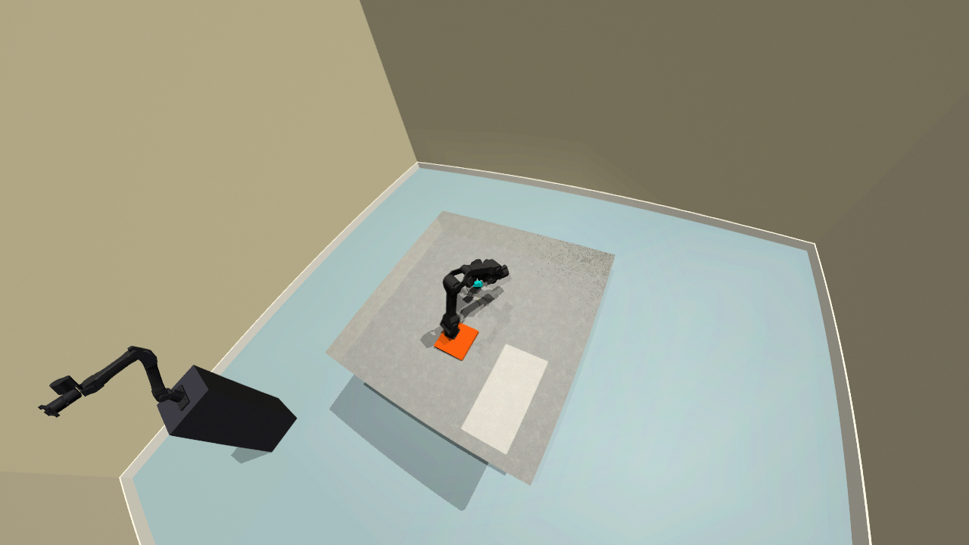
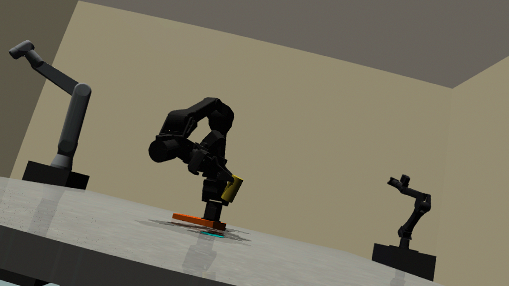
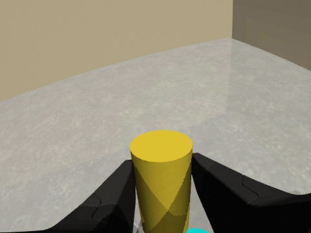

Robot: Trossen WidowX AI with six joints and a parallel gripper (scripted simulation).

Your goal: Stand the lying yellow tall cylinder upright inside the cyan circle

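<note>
Item 1: yellow tall cylinder (image 2: 232,189) (image 3: 163,184), one. Held off the table (image 1: 406,304) (image 2: 317,282) (image 3: 81,113), tilted, upper end toward 1 o'clock in the exterior view. Not distinguishable in the top view.

Item 2: gripper (image 2: 230,180) (image 3: 162,164), one. Closed on the cylinder, one finger at 9 o'clock and one at 3 o'clock in the wrist view. Largely hidden beneath the arm from above.

Item 3: cyan circle (image 1: 478,284) (image 2: 212,234) (image 3: 197,230), one. Flat on the table; at 1 o'clock from the orange plate (image 1: 465,347) (image 2: 186,218) in the top view, partly covered by the arm. Below the raised cylinder in the exterior view; at 5 o'clock from its end face in the wrist view, only an edge visible.

Item 4: black working arm (image 1: 452,298) (image 2: 220,120), bent over the circle, foot at the orange plate.

Item 5: white rectangle (image 1: 504,400), at 5 o'clock from the orange plate, top view.

Item 6: grey arm (image 2: 76,120), at 9 o'clock from the working arm, exterior view.
</note>
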